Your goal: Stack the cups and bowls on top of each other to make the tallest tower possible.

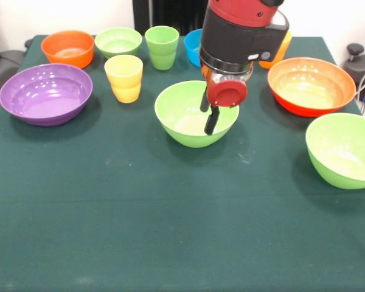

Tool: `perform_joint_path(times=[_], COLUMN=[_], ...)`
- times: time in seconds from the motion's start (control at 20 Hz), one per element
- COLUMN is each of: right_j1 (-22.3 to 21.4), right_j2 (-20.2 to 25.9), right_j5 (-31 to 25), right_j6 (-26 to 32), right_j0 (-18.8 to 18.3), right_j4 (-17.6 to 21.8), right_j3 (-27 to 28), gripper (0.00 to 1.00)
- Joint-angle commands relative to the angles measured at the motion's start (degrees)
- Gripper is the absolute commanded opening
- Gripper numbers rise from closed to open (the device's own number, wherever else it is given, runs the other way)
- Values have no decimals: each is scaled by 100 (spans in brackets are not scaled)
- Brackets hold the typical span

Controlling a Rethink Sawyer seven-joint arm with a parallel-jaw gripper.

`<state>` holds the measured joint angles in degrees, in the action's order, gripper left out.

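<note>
Gripper [209,114] hangs with fingers slightly parted, holding nothing, above the upright green bowl [181,121] whose mouth faces up.

A red arm [243,12] with a black collar, red disc, and black-fingered claw [209,112].

My table [170,231] has a dark green cloth on it. Behind it there's a plain white wall [61,15], plus a dark slatted panel [167,12] back there.
</note>
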<state>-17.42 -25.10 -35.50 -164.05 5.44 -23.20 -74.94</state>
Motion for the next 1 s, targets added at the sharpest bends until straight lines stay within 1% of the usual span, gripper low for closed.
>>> perform_joint_path(times=[0.05, 0.3, 0.45, 0.6, 0.65, 0.7, 0.8, 1.0], right_j1=[479, 664, 779, 816, 845, 876, 960, 963], right_j2=[505, 535, 587, 701, 744, 849, 862, 839], right_j5=[714, 607, 742, 902, 846, 938, 989, 1051], right_j6=[-416, -312, -260, -156, -105, -78, -72, -9], right_j0=[-33, -59, -55, -103, -126, -161, -129, -95], right_j4=[210, 208, 218, 239, 243, 221, 237, 314], right_j3=[-354, -158, -125, -207, -217, -280, -281, -350], gripper=[100, 100, 100, 100, 100, 100, 100, 100])
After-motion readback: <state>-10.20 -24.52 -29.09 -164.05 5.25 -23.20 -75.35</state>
